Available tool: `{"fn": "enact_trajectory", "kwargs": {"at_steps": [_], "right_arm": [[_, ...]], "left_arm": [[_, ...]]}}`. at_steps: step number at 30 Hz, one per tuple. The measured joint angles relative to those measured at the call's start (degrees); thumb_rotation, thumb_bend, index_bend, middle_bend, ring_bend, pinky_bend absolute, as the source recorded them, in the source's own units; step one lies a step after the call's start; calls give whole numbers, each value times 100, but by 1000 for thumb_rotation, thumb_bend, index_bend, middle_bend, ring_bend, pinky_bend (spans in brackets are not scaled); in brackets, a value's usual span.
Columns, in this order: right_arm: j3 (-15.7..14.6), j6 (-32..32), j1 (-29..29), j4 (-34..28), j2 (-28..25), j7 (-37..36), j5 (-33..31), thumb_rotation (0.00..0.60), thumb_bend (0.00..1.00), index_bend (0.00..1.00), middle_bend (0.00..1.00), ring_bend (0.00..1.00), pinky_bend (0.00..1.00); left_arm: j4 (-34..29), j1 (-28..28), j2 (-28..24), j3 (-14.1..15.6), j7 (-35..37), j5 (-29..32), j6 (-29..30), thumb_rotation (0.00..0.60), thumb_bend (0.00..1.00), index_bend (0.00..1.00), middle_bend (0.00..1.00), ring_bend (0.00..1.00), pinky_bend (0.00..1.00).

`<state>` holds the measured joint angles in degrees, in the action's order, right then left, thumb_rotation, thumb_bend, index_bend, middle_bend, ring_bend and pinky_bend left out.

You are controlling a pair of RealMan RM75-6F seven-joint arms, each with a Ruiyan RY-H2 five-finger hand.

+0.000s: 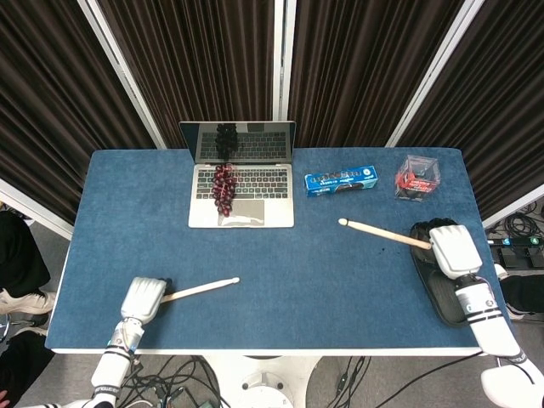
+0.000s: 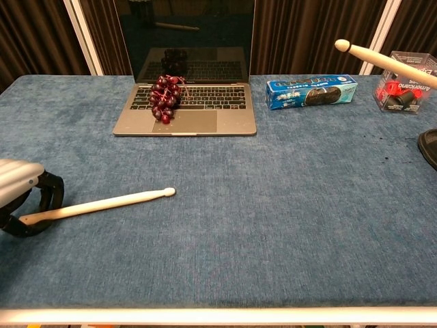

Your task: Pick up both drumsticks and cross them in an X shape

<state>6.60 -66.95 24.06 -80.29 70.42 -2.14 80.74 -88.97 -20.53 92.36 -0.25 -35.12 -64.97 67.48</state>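
Note:
One pale wooden drumstick (image 1: 201,290) (image 2: 102,204) lies near the table's front left, tip pointing right. My left hand (image 1: 141,299) (image 2: 22,197) grips its butt end, dark fingers curled around it. The second drumstick (image 1: 382,232) (image 2: 386,61) is lifted above the table at the right, tip pointing left. My right hand (image 1: 450,246) holds its butt end at the table's right edge; this hand lies outside the chest view.
An open laptop (image 1: 241,180) (image 2: 186,102) stands at the back with a bunch of dark grapes (image 1: 224,187) (image 2: 164,98) on its keyboard. A blue cookie box (image 1: 341,180) (image 2: 311,91) and a clear box with red contents (image 1: 416,177) (image 2: 407,83) sit at the back right. A black pad (image 1: 440,293) lies under my right arm.

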Motion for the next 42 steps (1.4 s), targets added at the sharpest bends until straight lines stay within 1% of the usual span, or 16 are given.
{"fn": "enact_trajectory", "kwargs": {"at_steps": [5, 8, 13, 16, 20, 24, 30, 33, 36, 42], "right_arm": [[-48, 2, -30, 1, 28, -94, 36, 600, 668, 618, 614, 383, 369], [-73, 18, -44, -7, 31, -218, 57, 600, 678, 620, 614, 383, 370], [-162, 86, -42, -8, 44, -581, 193, 600, 682, 624, 617, 383, 370], [-221, 106, -23, -12, 76, -959, 347, 600, 683, 630, 618, 383, 370], [-309, 100, 48, 14, 188, -1645, 669, 600, 691, 637, 618, 383, 370], [-381, 129, 238, 114, 465, -2354, 1021, 600, 692, 640, 618, 383, 370], [-407, 246, 618, 271, 1016, -2906, 1318, 600, 692, 646, 617, 383, 376], [-359, 343, 801, 359, 1263, -3010, 1333, 600, 692, 646, 617, 383, 376], [-258, 404, 980, 448, 1492, -3076, 1319, 600, 692, 646, 617, 383, 376], [-26, 534, 1309, 573, 1828, -3117, 1202, 600, 692, 646, 617, 383, 376]], "left_arm": [[128, 10, -34, -34, 606, -276, 20, 600, 497, 617, 633, 791, 893], [187, 9, -100, -59, 1118, -445, -13, 600, 511, 622, 644, 791, 895], [281, -11, -249, -125, 2212, -776, -88, 600, 516, 632, 662, 791, 899], [337, -57, -358, -209, 2942, -949, -160, 600, 516, 632, 662, 791, 899], [332, -222, -568, -429, 3827, -1052, -410, 600, 516, 632, 662, 790, 899], [299, -524, -769, -724, 4628, -1127, -791, 600, 516, 632, 662, 790, 898], [277, -992, -870, -1058, 5560, -1262, -1249, 600, 516, 632, 662, 790, 899], [243, -1217, -896, -1161, 5897, -1386, -1400, 600, 516, 632, 662, 790, 898], [188, -1408, -923, -1213, 6075, -1502, -1526, 600, 517, 632, 662, 790, 898], [133, -1631, -922, -1204, 6144, -1653, -1593, 600, 517, 632, 662, 790, 898]]}}
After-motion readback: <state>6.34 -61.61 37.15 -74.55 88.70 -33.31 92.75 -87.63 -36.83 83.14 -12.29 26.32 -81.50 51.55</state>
